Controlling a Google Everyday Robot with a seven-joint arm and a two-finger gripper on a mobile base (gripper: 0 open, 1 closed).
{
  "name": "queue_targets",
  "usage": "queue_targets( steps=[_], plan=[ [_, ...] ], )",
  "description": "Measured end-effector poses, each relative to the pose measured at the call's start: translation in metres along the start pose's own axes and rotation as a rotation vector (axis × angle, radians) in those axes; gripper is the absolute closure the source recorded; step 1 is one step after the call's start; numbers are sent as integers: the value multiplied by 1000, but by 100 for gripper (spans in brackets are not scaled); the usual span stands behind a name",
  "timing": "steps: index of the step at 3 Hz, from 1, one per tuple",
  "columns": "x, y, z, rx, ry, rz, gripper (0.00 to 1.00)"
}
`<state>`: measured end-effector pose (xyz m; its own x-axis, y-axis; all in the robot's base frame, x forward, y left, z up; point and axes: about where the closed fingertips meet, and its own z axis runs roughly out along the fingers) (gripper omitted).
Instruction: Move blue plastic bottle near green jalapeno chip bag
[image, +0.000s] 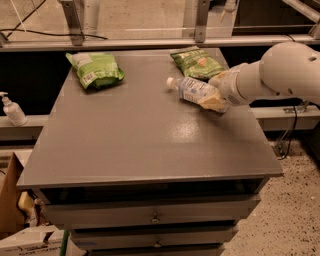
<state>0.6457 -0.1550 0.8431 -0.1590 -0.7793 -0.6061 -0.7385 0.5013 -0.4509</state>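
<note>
Lime-green bag (95, 69) on grey table (140, 145), far-left corner; white pump bottle (13, 109) beyond left edge

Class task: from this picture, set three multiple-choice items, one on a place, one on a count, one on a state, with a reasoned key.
1. Where is the claw? A. far left, alone B. at the blue plastic bottle's base end C. on the floor
2. How many chip bags are on the table? A. one B. three C. two
3. How is the bottle? A. on its side, capped B. upright C. uncapped
Key: 1 B, claw meets the bottle's base; 2 C, the green jalapeno chip bag and a lime-green bag; 3 A, slanted, white cap pointing left.
</note>
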Motion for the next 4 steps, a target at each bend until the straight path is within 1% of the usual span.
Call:
queue_targets(
  steps=[2,3,4],
  plan=[
    [0,-1,-7,12,10,-22,13],
    [-2,-4,-13,23,8,-28,0],
    [-3,-5,-15,26,3,-32,0]
  ],
)
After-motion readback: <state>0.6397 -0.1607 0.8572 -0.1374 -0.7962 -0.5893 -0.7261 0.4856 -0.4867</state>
